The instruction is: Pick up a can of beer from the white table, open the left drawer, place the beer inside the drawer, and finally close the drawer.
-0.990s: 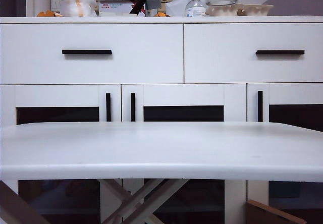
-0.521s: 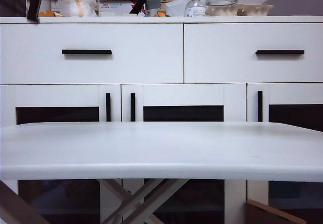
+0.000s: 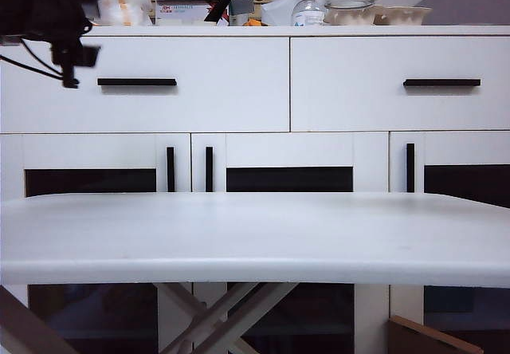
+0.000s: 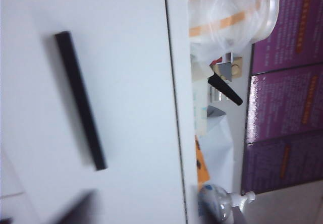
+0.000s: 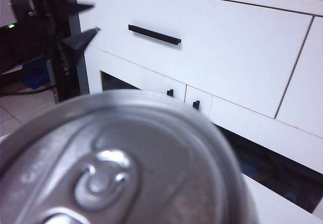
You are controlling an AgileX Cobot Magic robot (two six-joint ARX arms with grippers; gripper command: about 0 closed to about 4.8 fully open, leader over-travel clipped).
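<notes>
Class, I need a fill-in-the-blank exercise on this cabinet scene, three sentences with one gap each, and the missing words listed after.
1. The left gripper hangs just beside the left drawer's black ____.
2. Both drawers of the sideboard are ____.
3. The right wrist view is filled with the silver top of a ____, close under the camera.

Missing words: handle; closed; can

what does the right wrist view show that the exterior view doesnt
Only right wrist: the can of beer top, close up, apparently in the right claw, whose fingers are unseen. Only exterior: the right drawer's handle, pump bottle, table's crossed legs. Both: the left drawer with its black handle, and the open left claw beside it.
</notes>
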